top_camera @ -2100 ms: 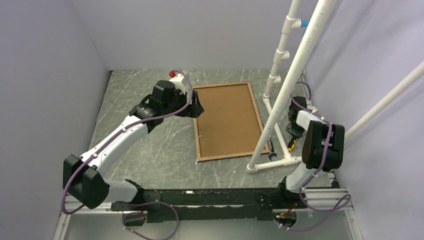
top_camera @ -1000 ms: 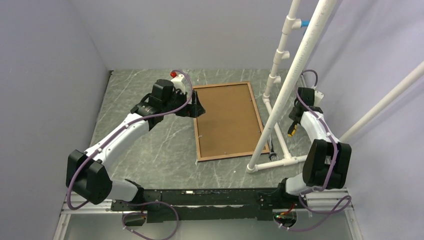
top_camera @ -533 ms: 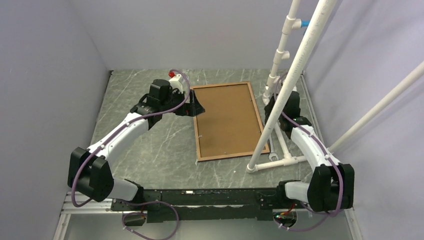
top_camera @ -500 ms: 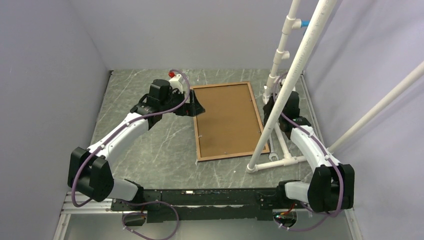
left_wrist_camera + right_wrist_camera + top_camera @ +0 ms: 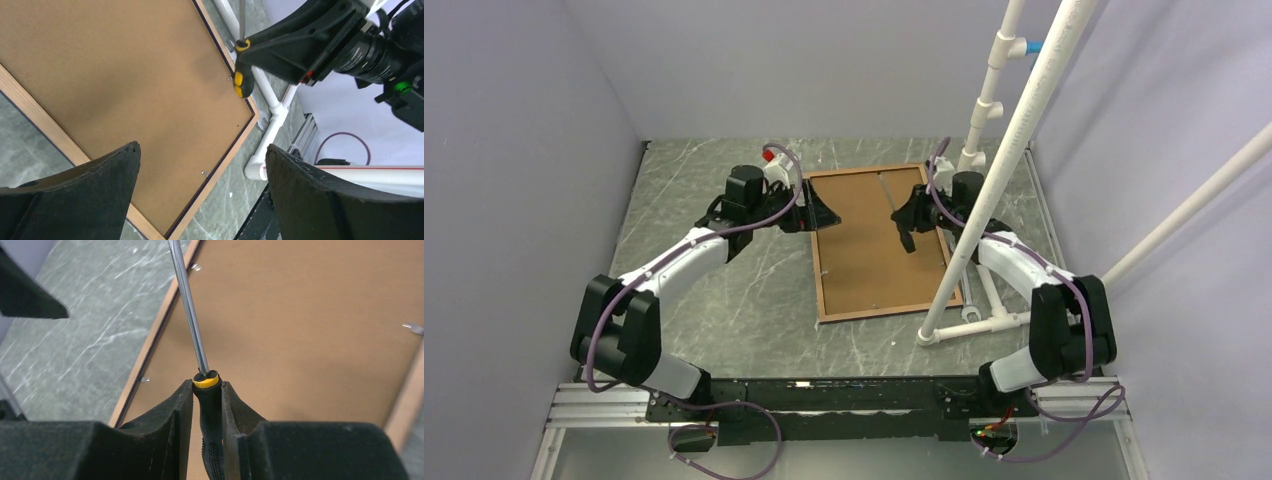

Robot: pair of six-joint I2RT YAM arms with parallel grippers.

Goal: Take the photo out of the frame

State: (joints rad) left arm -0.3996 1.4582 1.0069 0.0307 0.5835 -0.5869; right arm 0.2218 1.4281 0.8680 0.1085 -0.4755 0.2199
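Levering tabs is my step, I judge: right jaws clamp a yellow-and-black steel screwdriver above the face-down, brown-backed rectangular frame; left jaws gape wide beside it. The photo is hidden inside. Next: tip under a small metal tab.

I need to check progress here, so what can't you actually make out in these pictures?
Photo: printed side faces down in every view; only its brown back shows within the frame.
Screwdriver tip: cut off by the top edge in both wrist views, too small from above.
Left gripper: from above, its own body hides whether it touches the frame.
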